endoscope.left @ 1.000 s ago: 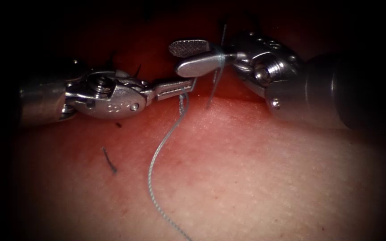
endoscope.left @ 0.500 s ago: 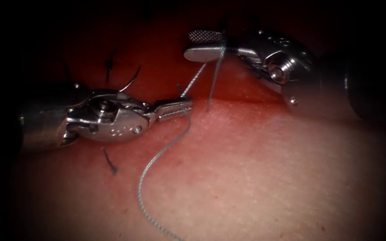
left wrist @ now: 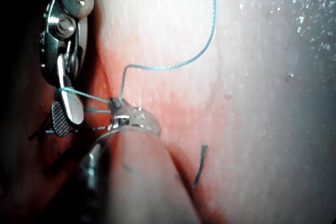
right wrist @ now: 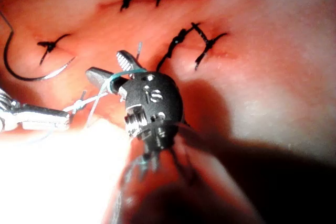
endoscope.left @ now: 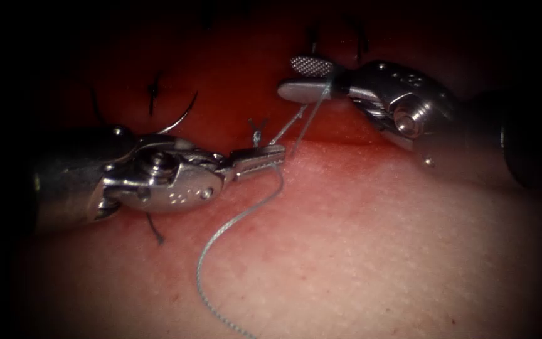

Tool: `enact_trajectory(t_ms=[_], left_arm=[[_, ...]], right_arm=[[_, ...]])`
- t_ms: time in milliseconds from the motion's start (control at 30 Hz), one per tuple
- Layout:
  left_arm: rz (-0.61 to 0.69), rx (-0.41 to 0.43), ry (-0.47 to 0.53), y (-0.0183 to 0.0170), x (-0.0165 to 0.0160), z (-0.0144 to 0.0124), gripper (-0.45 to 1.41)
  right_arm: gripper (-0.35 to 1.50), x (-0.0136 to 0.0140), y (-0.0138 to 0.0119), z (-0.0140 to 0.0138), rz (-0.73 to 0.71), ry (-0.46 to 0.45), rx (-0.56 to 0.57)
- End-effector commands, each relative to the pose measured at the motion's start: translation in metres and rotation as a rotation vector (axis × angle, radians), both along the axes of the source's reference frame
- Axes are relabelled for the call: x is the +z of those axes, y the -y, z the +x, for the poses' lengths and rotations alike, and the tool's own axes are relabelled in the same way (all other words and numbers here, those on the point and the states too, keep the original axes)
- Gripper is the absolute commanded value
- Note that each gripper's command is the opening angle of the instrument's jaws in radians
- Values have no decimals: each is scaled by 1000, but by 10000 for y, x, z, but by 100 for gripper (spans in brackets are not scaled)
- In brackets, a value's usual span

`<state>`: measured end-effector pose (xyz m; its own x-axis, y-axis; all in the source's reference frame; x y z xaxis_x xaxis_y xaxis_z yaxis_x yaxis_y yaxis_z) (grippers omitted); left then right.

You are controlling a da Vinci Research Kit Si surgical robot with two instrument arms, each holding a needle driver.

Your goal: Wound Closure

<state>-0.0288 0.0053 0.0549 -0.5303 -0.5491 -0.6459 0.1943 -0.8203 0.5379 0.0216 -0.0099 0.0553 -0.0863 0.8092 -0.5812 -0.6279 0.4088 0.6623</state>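
Observation:
My left tool (endoscope.left: pixel 277 152) is shut on the teal thread (endoscope.left: pixel 233 220) close to a small knot (endoscope.left: pixel 256 135). One taut strand from the left tool and one from the cut climb to my right tool (endoscope.left: pixel 288 76), whose jaws stand open with the thread looped around their base. The curved needle (endoscope.left: pixel 186 110) lies free on the tissue (endoscope.left: pixel 377 251), behind the left tool and held by neither. The long tail of thread trails from the left tool toward the front. The right wrist view has the right tool (right wrist: pixel 105 63), the loop and the needle (right wrist: pixel 21 74). The left wrist view shows the left tool (left wrist: pixel 119 114) on the thread (left wrist: pixel 173 66).
Several dark finished stitches (right wrist: pixel 178 40) cross the cut behind the tools. A short cut end of thread (endoscope.left: pixel 155 232) lies on the tissue under the left tool, also in the left wrist view (left wrist: pixel 199 163). Red colours the ridge near the knot.
The left tool has moved down and the right tool has drawn back to the right. The loop around the right jaws has stretched into taut strands, and the needle has come into sight.

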Motion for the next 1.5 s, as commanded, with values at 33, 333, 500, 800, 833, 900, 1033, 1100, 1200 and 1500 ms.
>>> enact_trajectory(t_ms=[33,333,500,800,833,900,1033,1100,1200,1500], left_arm=[[1,0,4,-6,4,-8,-45],[7,5,6,-14,10,-16,-45],[8,11,0,-10,12,-19,-45],[11,17,-3,-9,13,-21,-45],[11,17,-3,-9,13,-21,-45],[11,17,-3,-9,13,-21,-45],[11,17,-3,-9,13,-21,-45],[11,17,-3,-9,13,-21,-45],[11,18,-3,-9,13,-21,-45],[22,26,6,-20,9,-4,-45]], right_arm=[[88,6,0,2,8,9,21],[99,12,4,-8,69,19,86],[98,23,2,-8,141,-2,120],[94,38,-3,-4,232,-34,162],[94,39,-3,-2,236,-39,162],[96,40,-3,2,241,-46,159],[78,41,-5,8,242,-48,160],[76,41,-6,8,243,-47,161],[4,40,-8,8,243,-37,173],[-35,21,5,15,204,-56,168]])
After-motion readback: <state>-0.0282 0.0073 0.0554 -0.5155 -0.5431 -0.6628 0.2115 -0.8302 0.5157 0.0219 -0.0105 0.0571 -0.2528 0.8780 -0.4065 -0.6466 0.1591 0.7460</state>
